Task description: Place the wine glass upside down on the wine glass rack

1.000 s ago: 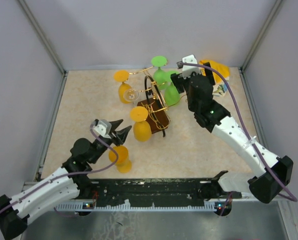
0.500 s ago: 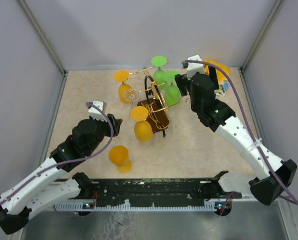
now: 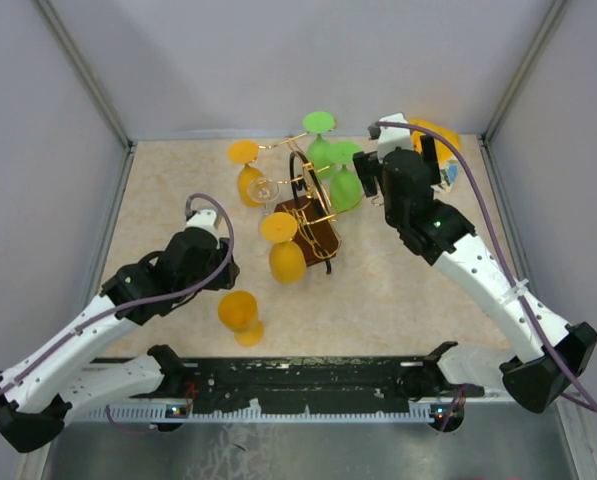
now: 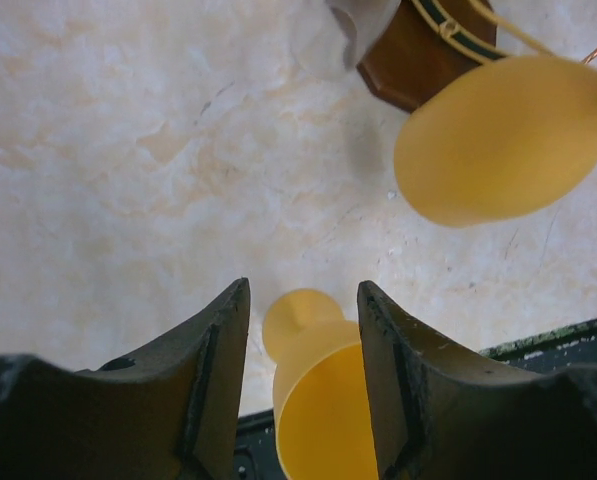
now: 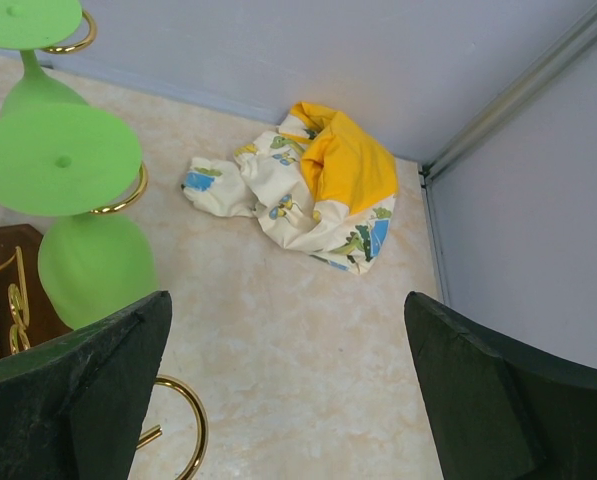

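A yellow wine glass (image 3: 240, 315) stands upright on the table near the front edge. In the left wrist view that wine glass (image 4: 318, 400) shows below, between my fingers. My left gripper (image 3: 226, 270) (image 4: 303, 290) hangs open above it, holding nothing. The wine glass rack (image 3: 313, 235) stands mid-table, gold wire on a dark brown base (image 4: 418, 50). Two yellow glasses (image 3: 283, 250) (image 3: 246, 172) and two green glasses (image 3: 343, 185) hang upside down on it. My right gripper (image 3: 366, 175) (image 5: 288, 300) is wide open and empty beside the green glasses (image 5: 93, 265).
A crumpled patterned cloth (image 3: 433, 140) (image 5: 318, 185) lies in the back right corner. A small clear glass (image 3: 263, 190) sits by the rack's left side. Grey walls close in the table on three sides. A gold curl of the rack (image 5: 183, 430) is near my right gripper's left finger.
My left arm has come down a little and drawn back slightly to the left, its wrist now turned down over the standing glass. My right gripper has edged right, away from the green glasses.
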Controlling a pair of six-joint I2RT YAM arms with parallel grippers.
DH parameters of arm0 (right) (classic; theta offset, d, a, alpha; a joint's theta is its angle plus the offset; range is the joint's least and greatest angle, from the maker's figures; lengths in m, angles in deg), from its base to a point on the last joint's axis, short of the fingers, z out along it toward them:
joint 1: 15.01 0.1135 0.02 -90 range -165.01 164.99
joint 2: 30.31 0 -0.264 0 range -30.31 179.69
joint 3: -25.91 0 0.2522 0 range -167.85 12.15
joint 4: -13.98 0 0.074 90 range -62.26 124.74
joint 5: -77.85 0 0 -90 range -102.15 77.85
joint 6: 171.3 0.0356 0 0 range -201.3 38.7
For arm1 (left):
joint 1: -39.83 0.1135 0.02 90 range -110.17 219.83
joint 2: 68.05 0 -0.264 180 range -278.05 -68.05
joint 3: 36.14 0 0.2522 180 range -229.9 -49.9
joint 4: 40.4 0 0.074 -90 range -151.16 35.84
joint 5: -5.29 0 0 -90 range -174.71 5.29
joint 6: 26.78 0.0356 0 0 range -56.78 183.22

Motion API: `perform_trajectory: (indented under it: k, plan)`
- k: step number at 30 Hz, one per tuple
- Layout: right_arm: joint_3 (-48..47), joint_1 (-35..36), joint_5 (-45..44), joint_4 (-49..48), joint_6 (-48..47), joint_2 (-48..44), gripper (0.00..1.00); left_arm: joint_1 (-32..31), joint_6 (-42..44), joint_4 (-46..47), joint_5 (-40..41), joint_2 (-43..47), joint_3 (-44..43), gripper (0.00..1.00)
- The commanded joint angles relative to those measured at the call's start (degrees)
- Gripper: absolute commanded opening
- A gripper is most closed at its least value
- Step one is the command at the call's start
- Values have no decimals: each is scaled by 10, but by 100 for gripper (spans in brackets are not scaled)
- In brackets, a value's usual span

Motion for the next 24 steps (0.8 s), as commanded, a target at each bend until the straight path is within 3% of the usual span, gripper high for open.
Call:
perform_trajectory:
  k: [1, 15, 24]
  plan:
    - [-30, -5, -5, -4, 7, -20, 99, -3, -40, -109, -32, 7, -43, 52]
    - [-39, -5, -9, 7, 17, -16, 99, -4, -55, -197, -103, -18, -35, 47]
    - [-38, -5, -11, 8, 12, -21, 99, -3, -53, -169, -119, -30, -1, 42]
